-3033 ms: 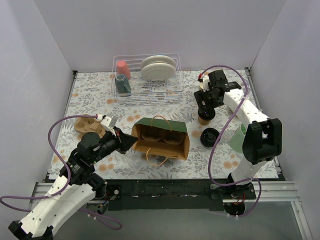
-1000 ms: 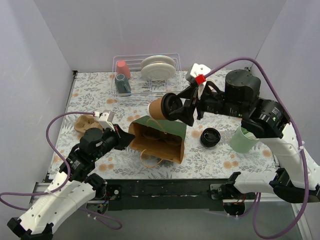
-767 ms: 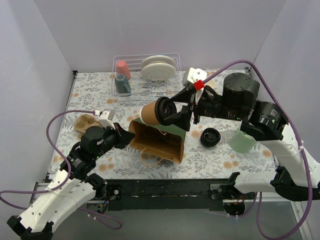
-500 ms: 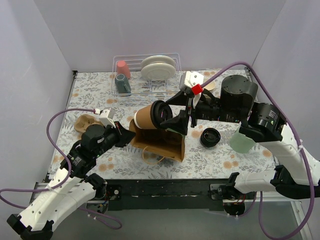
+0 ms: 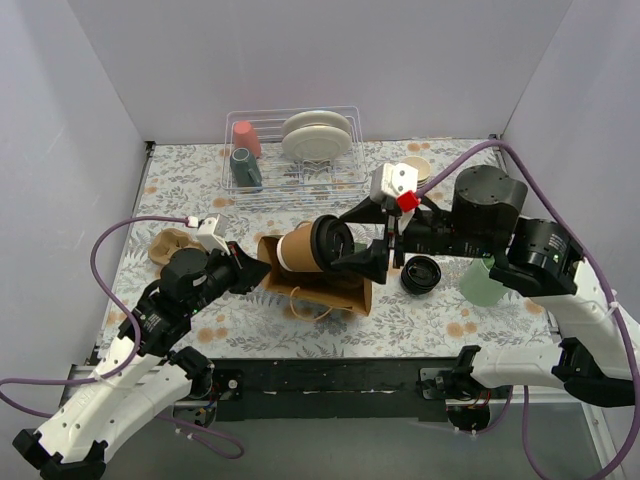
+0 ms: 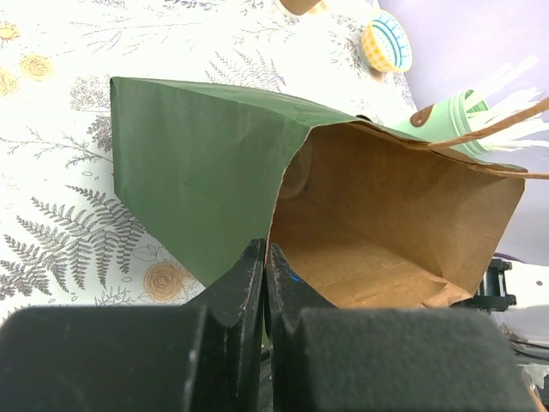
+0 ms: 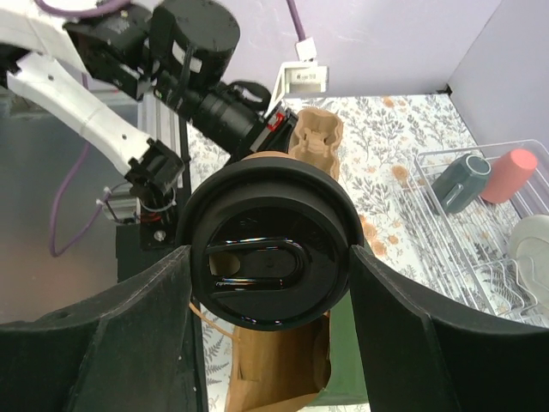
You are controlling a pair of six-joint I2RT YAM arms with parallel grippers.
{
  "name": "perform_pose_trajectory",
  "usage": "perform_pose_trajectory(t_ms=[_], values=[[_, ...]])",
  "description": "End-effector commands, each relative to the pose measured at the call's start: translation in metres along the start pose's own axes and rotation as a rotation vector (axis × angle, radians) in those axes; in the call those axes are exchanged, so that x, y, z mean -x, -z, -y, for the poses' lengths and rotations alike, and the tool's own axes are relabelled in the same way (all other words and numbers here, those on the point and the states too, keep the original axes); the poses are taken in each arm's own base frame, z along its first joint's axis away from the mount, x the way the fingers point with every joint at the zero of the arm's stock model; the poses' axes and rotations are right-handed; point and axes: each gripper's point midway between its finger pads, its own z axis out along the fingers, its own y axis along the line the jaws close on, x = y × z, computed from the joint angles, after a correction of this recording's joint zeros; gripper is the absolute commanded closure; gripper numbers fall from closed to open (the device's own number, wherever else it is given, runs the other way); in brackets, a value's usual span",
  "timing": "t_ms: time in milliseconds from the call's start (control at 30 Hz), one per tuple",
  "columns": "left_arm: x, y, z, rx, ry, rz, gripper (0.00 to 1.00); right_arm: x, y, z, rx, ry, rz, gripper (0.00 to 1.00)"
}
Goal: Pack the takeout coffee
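The takeout coffee, a brown paper cup with a black lid, is held on its side in my right gripper, its base at the mouth of the paper bag. In the right wrist view the lid faces the camera between the two fingers, with the bag below. My left gripper is shut on the bag's rim and holds the mouth open; part of a cup carrier shows inside the bag in the left wrist view.
A wire dish rack with plates and two cups stands at the back. A cardboard cup carrier lies at the left. A loose black lid and a green cup sit right of the bag.
My right gripper has carried the coffee from the table's right side over to the bag and lowered it to the bag's mouth. My left gripper has tilted the bag's mouth up.
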Motion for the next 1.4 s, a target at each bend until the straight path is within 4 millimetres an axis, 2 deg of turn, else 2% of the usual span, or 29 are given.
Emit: perform_pose_trajectory(t_ms=[0, 33, 200, 267, 300, 567, 600, 700, 767, 800, 833, 933, 1000, 1233, 1267, 1300, 1367], values=[[0.013, 0.006, 0.011, -0.036, 0.01, 0.039, 1.0, -0.041, -0.011, 0.005, -0.022, 0.043, -0.114, 0.57], [0.013, 0.006, 0.012, -0.041, 0.01, 0.043, 1.0, -0.055, -0.013, 0.008, -0.037, 0.052, -0.151, 0.58], [0.012, 0.007, 0.014, -0.085, -0.003, 0.071, 1.0, -0.094, -0.015, 0.028, -0.14, 0.132, -0.271, 0.59], [0.01, 0.008, 0.019, -0.13, -0.004, 0.092, 1.0, -0.111, -0.02, 0.025, -0.133, 0.156, -0.315, 0.59], [0.011, 0.008, 0.021, -0.148, 0.001, 0.103, 1.0, -0.115, -0.021, 0.029, -0.168, 0.173, -0.334, 0.59], [-0.012, 0.014, 0.027, -0.254, -0.037, 0.057, 1.0, -0.153, -0.049, 0.029, -0.21, 0.348, -0.458, 0.59], [-0.015, 0.015, 0.029, -0.269, -0.045, 0.044, 1.0, -0.166, -0.053, 0.029, -0.209, 0.363, -0.486, 0.59], [-0.021, 0.017, 0.03, -0.302, -0.085, 0.043, 1.0, -0.171, -0.06, 0.039, -0.263, 0.409, -0.482, 0.59], [-0.022, 0.018, 0.028, -0.308, -0.114, 0.055, 1.0, -0.183, -0.064, 0.041, -0.268, 0.439, -0.488, 0.59], [-0.021, 0.02, 0.029, -0.315, -0.122, 0.069, 1.0, -0.186, -0.065, 0.04, -0.266, 0.444, -0.49, 0.6], [-0.022, 0.019, 0.029, -0.325, -0.131, 0.066, 1.0, -0.199, -0.065, 0.039, -0.255, 0.452, -0.511, 0.6], [-0.03, 0.017, 0.032, -0.366, -0.156, 0.044, 1.0, -0.204, -0.072, 0.035, -0.225, 0.483, -0.481, 0.6], [-0.034, 0.015, 0.032, -0.38, -0.177, 0.036, 1.0, -0.215, -0.078, 0.031, -0.187, 0.502, -0.498, 0.61], [-0.034, 0.01, 0.03, -0.39, -0.254, 0.054, 1.0, -0.239, -0.088, 0.028, -0.173, 0.496, -0.524, 0.61], [-0.035, 0.01, 0.029, -0.387, -0.257, 0.055, 1.0, -0.242, -0.087, 0.031, -0.189, 0.501, -0.531, 0.62], [-0.035, 0.009, 0.027, -0.379, -0.263, 0.058, 1.0, -0.255, -0.084, 0.032, -0.199, 0.505, -0.555, 0.62], [-0.035, 0.007, 0.024, -0.37, -0.274, 0.071, 1.0, -0.259, -0.086, 0.036, -0.231, 0.502, -0.539, 0.62]])
